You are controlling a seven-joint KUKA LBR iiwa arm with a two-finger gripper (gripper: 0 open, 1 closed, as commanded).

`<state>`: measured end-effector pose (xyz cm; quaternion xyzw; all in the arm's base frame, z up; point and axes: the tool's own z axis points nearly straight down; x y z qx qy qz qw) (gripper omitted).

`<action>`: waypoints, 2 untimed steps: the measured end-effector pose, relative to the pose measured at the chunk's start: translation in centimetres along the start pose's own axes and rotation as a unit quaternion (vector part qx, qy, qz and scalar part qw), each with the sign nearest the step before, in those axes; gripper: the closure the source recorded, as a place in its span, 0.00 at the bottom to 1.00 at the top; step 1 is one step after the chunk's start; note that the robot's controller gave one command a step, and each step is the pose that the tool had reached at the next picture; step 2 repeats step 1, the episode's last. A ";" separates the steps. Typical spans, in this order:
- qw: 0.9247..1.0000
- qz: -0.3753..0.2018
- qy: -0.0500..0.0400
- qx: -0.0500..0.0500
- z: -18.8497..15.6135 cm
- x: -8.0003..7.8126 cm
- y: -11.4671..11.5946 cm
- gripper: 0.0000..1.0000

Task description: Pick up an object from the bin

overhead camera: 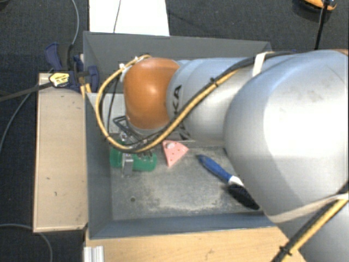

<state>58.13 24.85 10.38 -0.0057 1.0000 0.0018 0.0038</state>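
The hand (127, 161) is being held down on the green block (144, 162) at the bin's (99, 192) left side, probably for grasping; whether it is spread cannot be told. 1 pink wedge (174, 153) is being left untouched just beside it.

One green plastic block (144, 161) down there, and one pink speckled wedge (174, 153). One blue-handled, black-bristled brush (217, 171) too.

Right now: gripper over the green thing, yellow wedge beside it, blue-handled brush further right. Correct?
No: the wedge is pink, not yellow. The camera view shows the gripper over the green thing, the wedge beside it and the blue-handled brush further right.
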 end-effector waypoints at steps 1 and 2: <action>1.000 0.000 0.000 0.000 -1.6 0.0 0.0 1.00; 1.000 0.000 0.000 0.000 -1.6 0.0 0.0 1.00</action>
